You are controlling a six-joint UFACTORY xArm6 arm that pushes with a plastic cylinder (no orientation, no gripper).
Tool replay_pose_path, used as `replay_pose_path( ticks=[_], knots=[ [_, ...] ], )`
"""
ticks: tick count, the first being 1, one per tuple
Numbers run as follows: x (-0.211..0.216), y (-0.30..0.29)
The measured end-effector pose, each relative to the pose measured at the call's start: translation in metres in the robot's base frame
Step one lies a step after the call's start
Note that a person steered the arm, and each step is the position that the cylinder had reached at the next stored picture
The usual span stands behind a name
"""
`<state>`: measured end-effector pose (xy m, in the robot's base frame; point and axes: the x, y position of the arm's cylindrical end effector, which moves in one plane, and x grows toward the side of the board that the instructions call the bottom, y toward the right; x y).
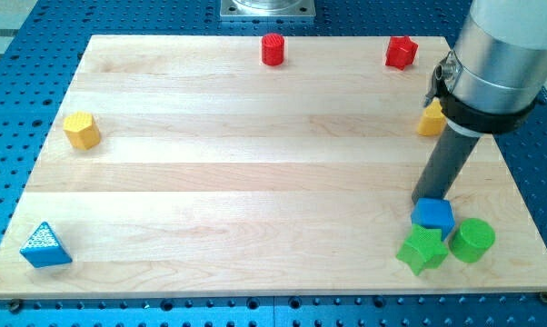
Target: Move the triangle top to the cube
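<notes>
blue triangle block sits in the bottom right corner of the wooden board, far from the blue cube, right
Not quite: the camera view shows the blue triangle block in the bottom left corner of the wooden board, not the right. It is indeed far from the blue cube, which sits by my tip at the view's right.

Red cylinder (272, 49), red star (401, 52), yellow hexagon (81, 130), green star (422, 250) beside green cylinder (472, 240).

The arm (492, 64) hides part of a yellow block (430, 121).
</notes>
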<state>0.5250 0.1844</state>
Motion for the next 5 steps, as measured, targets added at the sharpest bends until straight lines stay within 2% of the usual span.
replay_pose_path(
  ticks=[1,3,4,5],
  knots=[
    [-0.012,-0.064],
    [-0.014,-0.344],
    [-0.001,-0.452],
    [0.033,-0.464]
  ],
)
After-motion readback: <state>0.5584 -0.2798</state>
